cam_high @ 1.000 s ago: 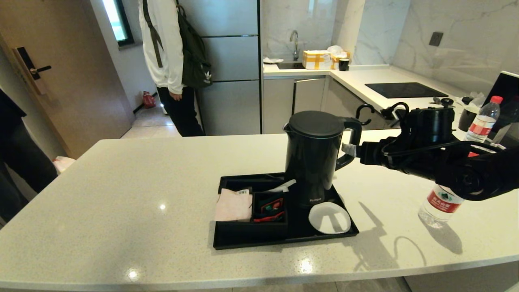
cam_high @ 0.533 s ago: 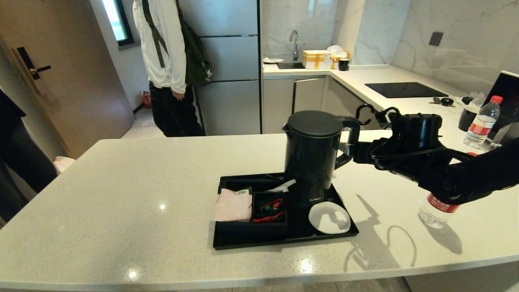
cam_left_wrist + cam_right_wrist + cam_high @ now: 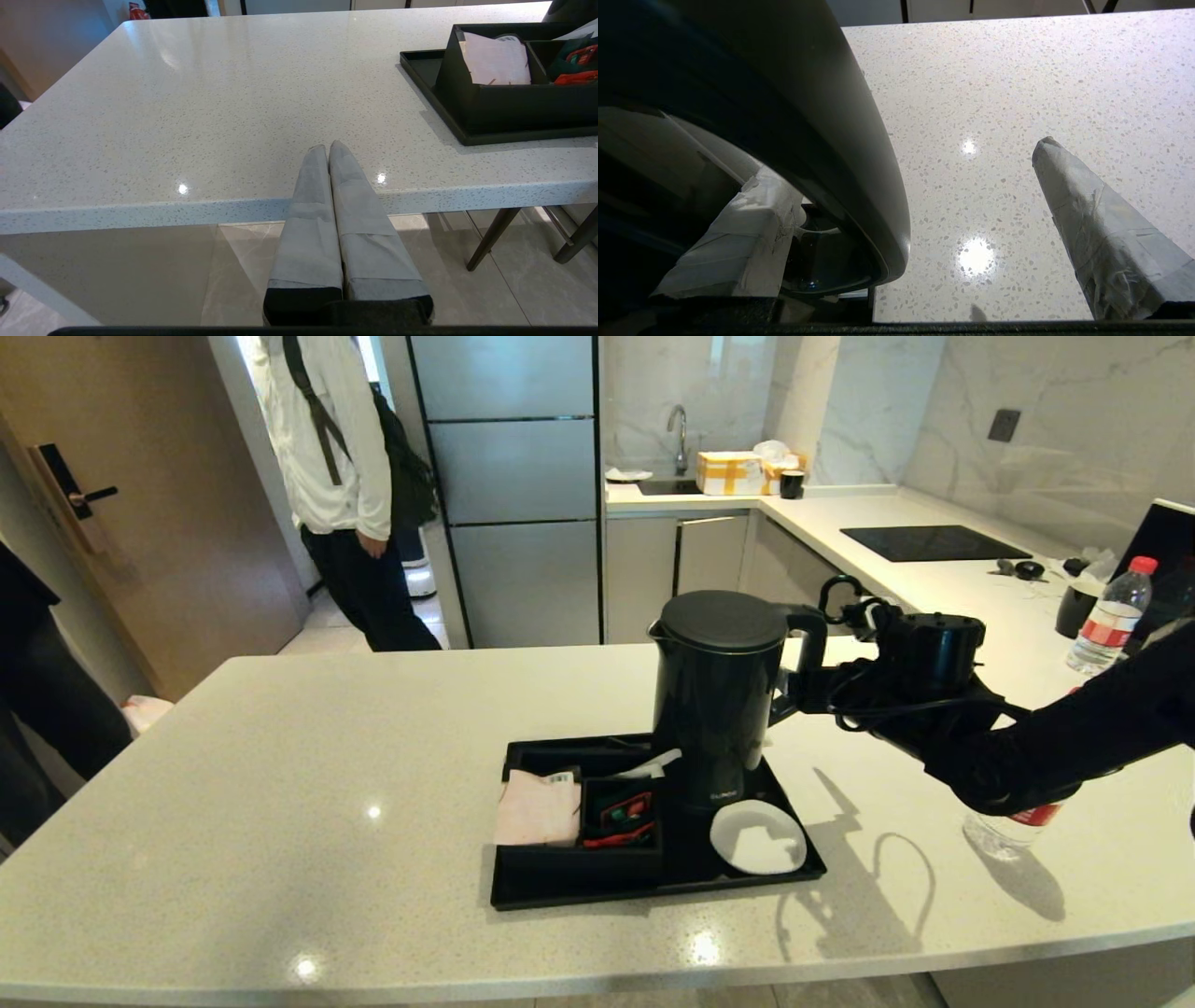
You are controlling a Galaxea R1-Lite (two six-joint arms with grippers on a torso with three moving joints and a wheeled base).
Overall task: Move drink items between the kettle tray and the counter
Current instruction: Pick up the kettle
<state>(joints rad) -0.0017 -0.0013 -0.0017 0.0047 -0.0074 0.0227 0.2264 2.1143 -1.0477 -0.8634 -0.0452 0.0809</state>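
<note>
I see bright overhead light glaring in small spots on the glossy surface (image 3: 280,756), crisp arm shadows falling frontward, and the kettle (image 3: 738,116) looming blurred close up.

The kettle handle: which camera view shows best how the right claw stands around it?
The right wrist view. There the handle passes between the open fingers, one taped finger inside the loop and the other outside. The head view shows the kettle whole on the tray, but the right claw is dark there. The left wrist view shows no handle.
</note>
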